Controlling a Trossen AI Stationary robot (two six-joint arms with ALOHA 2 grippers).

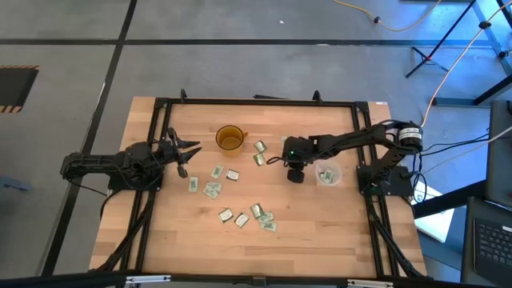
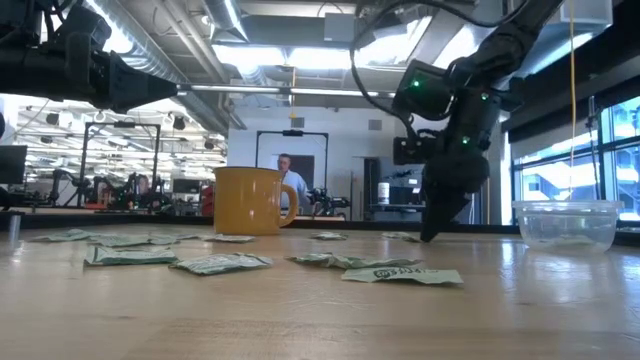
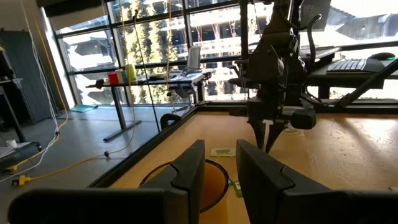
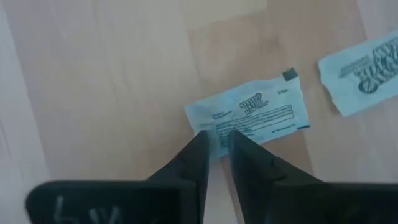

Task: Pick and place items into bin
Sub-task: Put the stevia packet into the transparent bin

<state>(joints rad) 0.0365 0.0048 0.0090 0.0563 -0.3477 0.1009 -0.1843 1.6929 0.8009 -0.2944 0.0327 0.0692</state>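
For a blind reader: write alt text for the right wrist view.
The right pincer points down at a wooden table, its narrow-set fingers at the edge of a pale wrapped packet. A second packet lies partly in view nearby.

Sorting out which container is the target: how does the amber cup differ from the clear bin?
The amber cup is opaque and has a handle; the clear bin is see-through, without one. In the low view the cup stands taller than the bin. Both are round, open-topped and upright on the table.
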